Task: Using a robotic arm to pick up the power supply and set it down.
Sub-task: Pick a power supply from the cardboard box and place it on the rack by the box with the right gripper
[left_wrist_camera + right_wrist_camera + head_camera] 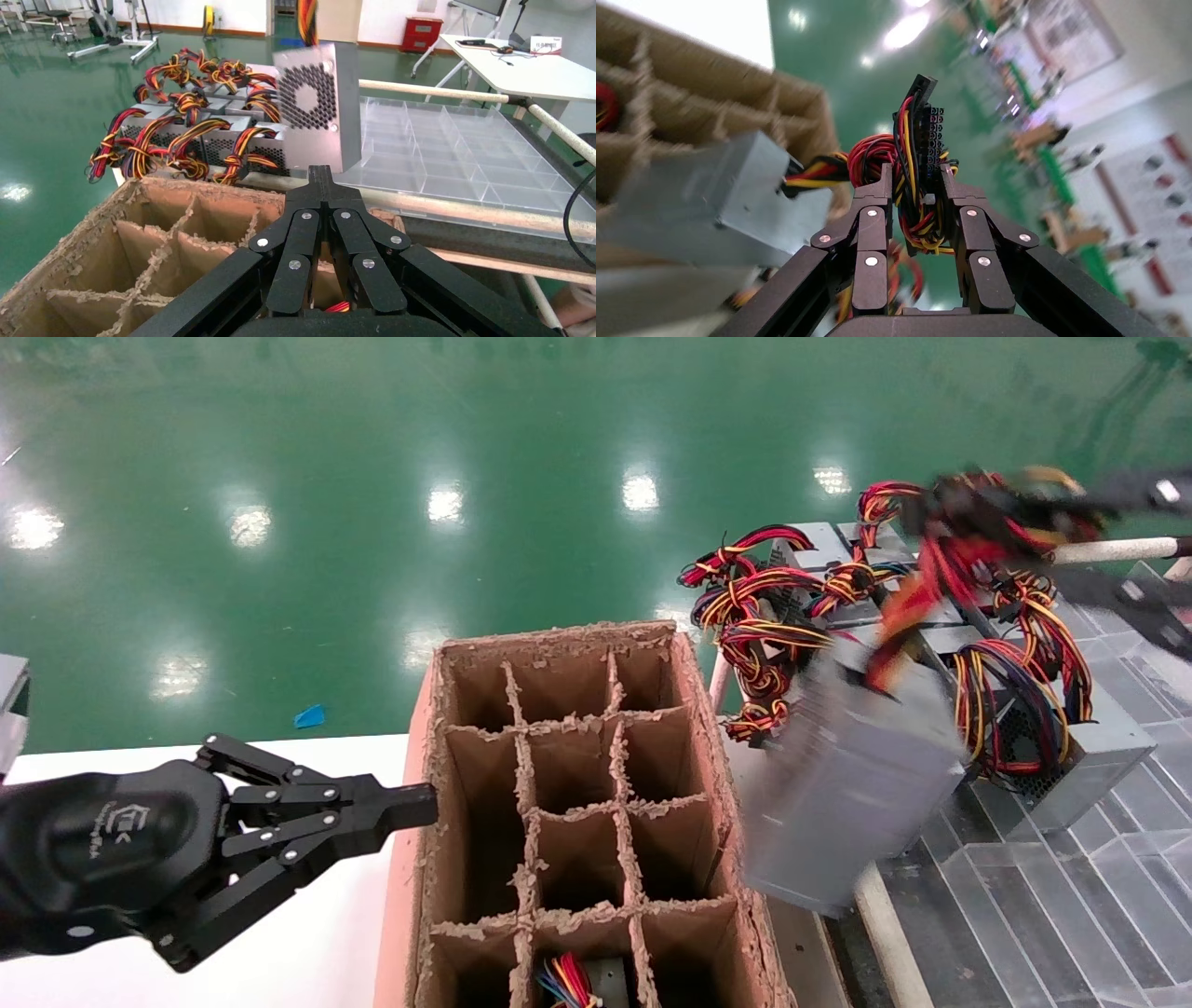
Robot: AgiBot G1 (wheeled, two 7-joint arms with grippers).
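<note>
Silver-grey and blurred, the power supply (852, 794) hangs in the air in the head view, just to the right of a tall cardboard box (568, 803) split into open compartments. Its bundle of red, yellow and black wires (941, 561) runs up to the right gripper (1071, 509), which reaches in from the upper right edge and is hard to make out. Behind the hanging unit, more power supplies (1052, 738) with tangled wires sit on a clear plastic tray (1071, 896). The left gripper (424, 806) is low on the left over a white table (307, 933), its fingers pressed together, the tip touching or nearly touching the box's left wall. One near compartment holds another unit with coloured wires (573, 980).

From the left wrist, the left gripper (322, 184) points over the cardboard box (105, 260), jaws closed on nothing. Beyond it the power supply (316, 105) hangs upright, its perforated vent face toward the camera, in front of the row of other power supplies (190, 119) and the clear plastic tray (450, 154).

From the right wrist, the right gripper (916, 189) clamps the wires (912, 161) between its two fingers (873, 210), a black connector standing up above them. The power supply (715, 203) dangles from the wires, with the cardboard box (701, 105) behind it.
</note>
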